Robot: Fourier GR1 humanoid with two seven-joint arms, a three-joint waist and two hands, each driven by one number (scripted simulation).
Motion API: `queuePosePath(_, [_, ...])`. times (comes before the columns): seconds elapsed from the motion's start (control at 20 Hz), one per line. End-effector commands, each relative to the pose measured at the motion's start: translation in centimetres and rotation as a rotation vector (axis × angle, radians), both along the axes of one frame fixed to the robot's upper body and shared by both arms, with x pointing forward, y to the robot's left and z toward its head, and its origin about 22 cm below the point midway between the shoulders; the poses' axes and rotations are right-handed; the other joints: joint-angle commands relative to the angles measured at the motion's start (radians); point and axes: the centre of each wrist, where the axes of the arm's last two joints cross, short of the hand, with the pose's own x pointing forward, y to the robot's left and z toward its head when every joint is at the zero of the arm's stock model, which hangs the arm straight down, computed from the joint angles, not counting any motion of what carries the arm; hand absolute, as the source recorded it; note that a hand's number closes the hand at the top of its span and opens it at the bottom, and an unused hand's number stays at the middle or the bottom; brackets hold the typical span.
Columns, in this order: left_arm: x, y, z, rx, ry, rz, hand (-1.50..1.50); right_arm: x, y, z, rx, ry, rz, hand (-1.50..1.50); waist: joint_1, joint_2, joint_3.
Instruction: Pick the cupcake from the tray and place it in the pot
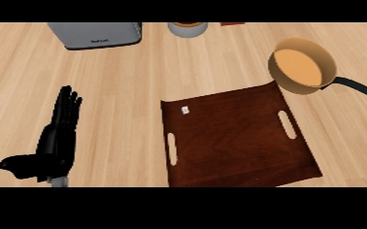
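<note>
Pale wooden tabletop seen from steeply above. Dark brown rectangular wooden tray with two slotted handles at lower centre-right, bare but for a tiny pale speck near its upper left corner; too small to tell whether that is the cupcake. Tan round pot with a dark handle just beyond the tray's upper right corner, tilted, orange interior showing. Black left hand at lower left, well apart from the tray, fingers straight and apart, holding nothing. Right hand out of sight. Grey boxy appliance and grey round cup along the far edge.
</note>
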Motion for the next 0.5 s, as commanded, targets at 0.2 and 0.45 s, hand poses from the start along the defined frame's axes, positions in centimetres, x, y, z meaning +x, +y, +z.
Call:
queuePosePath(0.2, [1.1, -2.6, 0.7, 0.008, -0.033, -0.102, 0.0, -5.8, 8.0, -1.7, -0.137, 0.175, -0.149, -1.5, 0.092, 0.018, 0.001])
queuePosePath(0.45, [0.0, -1.2, 0.0, 0.001, -0.042, -0.113, 0.0, -5.7, 11.4, -3.2, -0.11, 0.211, -0.183, -1.5, 0.118, 0.018, 0.001])
